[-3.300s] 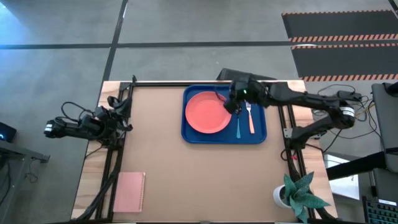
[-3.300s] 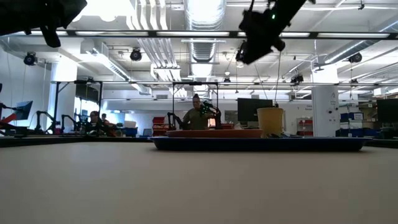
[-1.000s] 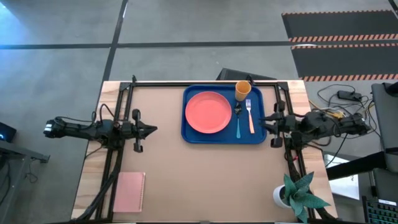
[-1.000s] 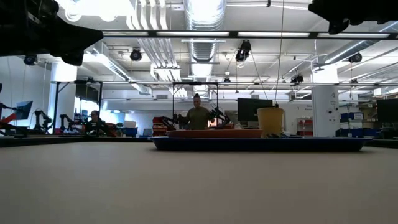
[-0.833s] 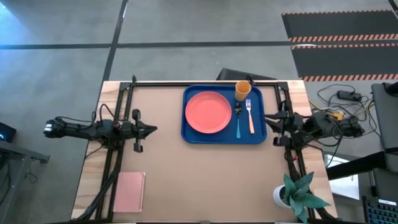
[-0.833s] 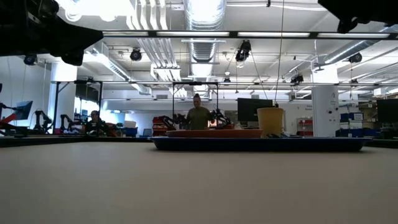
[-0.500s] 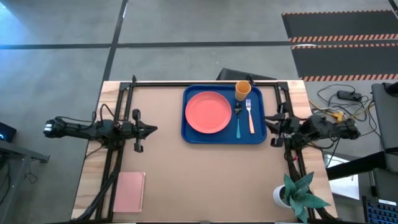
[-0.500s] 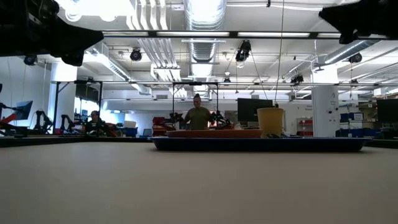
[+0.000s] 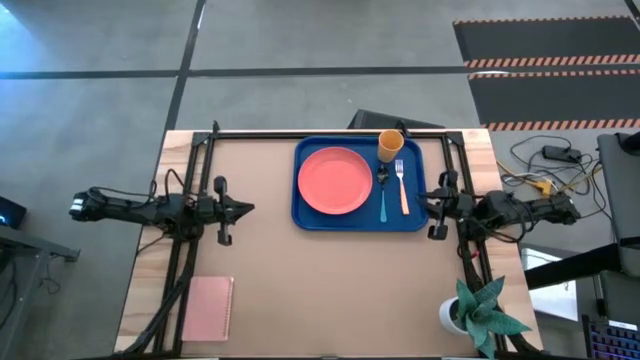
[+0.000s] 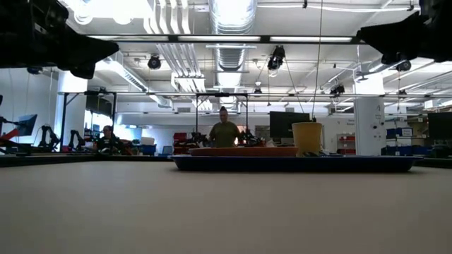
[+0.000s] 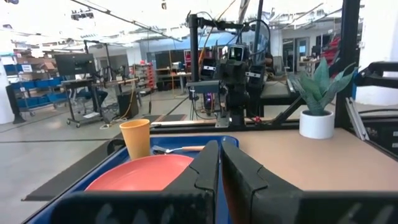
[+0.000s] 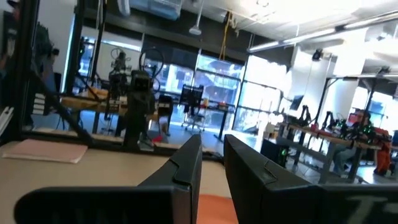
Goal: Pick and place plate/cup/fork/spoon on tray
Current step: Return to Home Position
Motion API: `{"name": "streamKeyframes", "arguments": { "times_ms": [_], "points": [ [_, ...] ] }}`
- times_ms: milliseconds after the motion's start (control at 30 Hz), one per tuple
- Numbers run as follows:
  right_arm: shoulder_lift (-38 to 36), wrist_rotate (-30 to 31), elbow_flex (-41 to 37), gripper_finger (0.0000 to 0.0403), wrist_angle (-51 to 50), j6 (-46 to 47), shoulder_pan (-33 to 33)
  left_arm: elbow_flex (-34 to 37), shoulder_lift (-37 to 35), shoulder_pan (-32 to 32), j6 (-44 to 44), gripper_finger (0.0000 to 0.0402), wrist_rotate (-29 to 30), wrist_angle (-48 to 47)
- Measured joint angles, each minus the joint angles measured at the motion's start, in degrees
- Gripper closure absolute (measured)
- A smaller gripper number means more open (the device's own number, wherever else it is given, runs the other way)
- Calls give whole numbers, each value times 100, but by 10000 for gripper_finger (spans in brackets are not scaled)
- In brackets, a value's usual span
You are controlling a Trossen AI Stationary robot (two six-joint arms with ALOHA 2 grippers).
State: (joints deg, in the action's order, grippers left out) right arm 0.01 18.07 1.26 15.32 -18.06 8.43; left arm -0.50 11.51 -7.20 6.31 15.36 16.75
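Note:
The blue tray point(image 9: 414, 216) lies at the table's far middle. On it lie the coral plate point(image 9: 335, 180), the orange-yellow cup point(image 9: 390, 145) standing upright at the far side, the blue-handled spoon point(image 9: 382, 198) and the orange-handled fork point(image 9: 402, 190), side by side right of the plate. My left gripper point(image 9: 248, 209) hangs shut left of the tray and points at it. My right gripper point(image 9: 430, 205) hangs just right of the tray, its fingers a little apart point(image 12: 212, 168) and empty. In the left wrist view the cup point(image 11: 137, 138) and plate point(image 11: 143, 173) show ahead.
A pink notebook point(image 9: 208, 307) lies at the near left corner. A potted plant point(image 9: 480, 310) stands at the near right corner. Black frame rails run along the table's left and right sides. A person point(image 10: 224, 132) stands in the room beyond the table.
My right gripper, which was over the tray by the cup some seconds ago, has drawn back to the table's right side. In the last second it has sunk a little there. The cup stays upright on the tray.

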Motion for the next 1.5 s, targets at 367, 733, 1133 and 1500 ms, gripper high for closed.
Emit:
{"name": "streamKeyframes", "arguments": {
  "times_ms": [367,733,1133,1500],
  "points": [
    [13,396,-58,345,-739,461,-136,7,65,0,6,402,-2,-21],
    [160,452,-58,345,-1098,682,-133,16,82,0,7,402,-5,-23],
    [164,448,-60,344,-1025,1141,-133,21,82,0,7,402,-8,-21],
    [162,448,-62,344,-1048,844,-133,25,82,0,7,402,-10,-19]
  ]
}}
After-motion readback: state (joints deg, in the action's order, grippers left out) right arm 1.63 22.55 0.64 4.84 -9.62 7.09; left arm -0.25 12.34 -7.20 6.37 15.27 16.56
